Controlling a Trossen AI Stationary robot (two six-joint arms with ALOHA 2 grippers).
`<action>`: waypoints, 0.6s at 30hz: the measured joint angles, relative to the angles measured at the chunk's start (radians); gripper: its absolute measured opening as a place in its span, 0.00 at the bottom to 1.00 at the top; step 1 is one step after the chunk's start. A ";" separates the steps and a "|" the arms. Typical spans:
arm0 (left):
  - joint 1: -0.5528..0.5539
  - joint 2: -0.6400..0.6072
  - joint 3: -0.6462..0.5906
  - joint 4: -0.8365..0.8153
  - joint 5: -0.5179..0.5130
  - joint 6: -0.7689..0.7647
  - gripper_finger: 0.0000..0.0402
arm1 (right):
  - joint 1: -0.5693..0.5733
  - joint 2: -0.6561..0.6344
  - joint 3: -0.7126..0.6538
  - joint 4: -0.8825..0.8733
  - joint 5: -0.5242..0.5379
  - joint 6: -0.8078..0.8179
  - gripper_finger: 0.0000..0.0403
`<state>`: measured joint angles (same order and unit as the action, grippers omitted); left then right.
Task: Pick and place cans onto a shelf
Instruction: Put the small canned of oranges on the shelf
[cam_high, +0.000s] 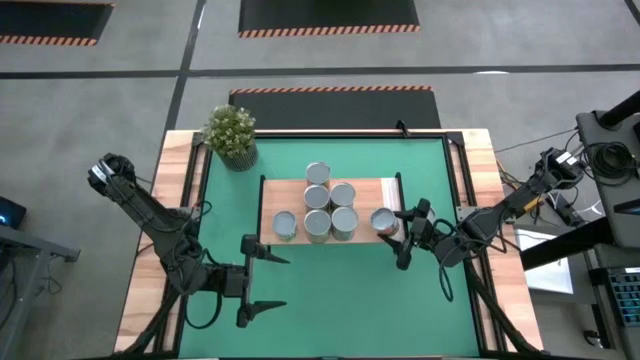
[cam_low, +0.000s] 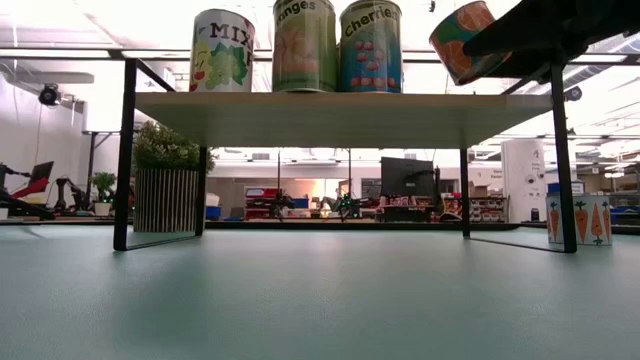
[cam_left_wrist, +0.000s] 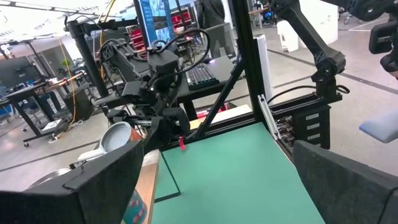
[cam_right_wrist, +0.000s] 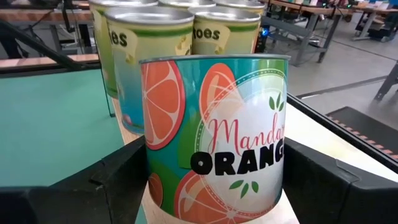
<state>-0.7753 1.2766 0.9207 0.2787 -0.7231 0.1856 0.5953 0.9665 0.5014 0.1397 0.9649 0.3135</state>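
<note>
As the right gripper (cam_high: 402, 236) pinches the tilted mandarin orange can (cam_right_wrist: 214, 137) at the shelf's (cam_high: 300, 187) three-o'clock end, levelling it before release looks wise; the left gripper (cam_high: 262, 284), spread wide, waits at seven o'clock.

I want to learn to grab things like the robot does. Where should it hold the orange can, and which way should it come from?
Around its round side wall, about halfway up, coming from the shelf's open right end. The mandarin orange can sits there with other cans crowding its far side. The right gripper is already there, one finger on each side of the label. In the low view the can is tilted.
</note>
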 joint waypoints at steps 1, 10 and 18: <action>0.000 0.000 0.000 0.000 0.000 0.000 0.98 | 0.000 0.000 0.005 0.000 0.000 0.000 0.75; 0.000 0.001 0.000 0.000 0.000 0.000 0.98 | 0.000 0.000 0.026 0.000 0.000 0.009 0.75; 0.000 0.001 0.001 0.003 0.000 0.000 0.98 | 0.000 0.000 0.047 0.035 0.002 -0.020 0.76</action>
<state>-0.7753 1.2774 0.9215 0.2820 -0.7231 0.1856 0.5951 0.9668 0.5484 0.1742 0.9665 0.2938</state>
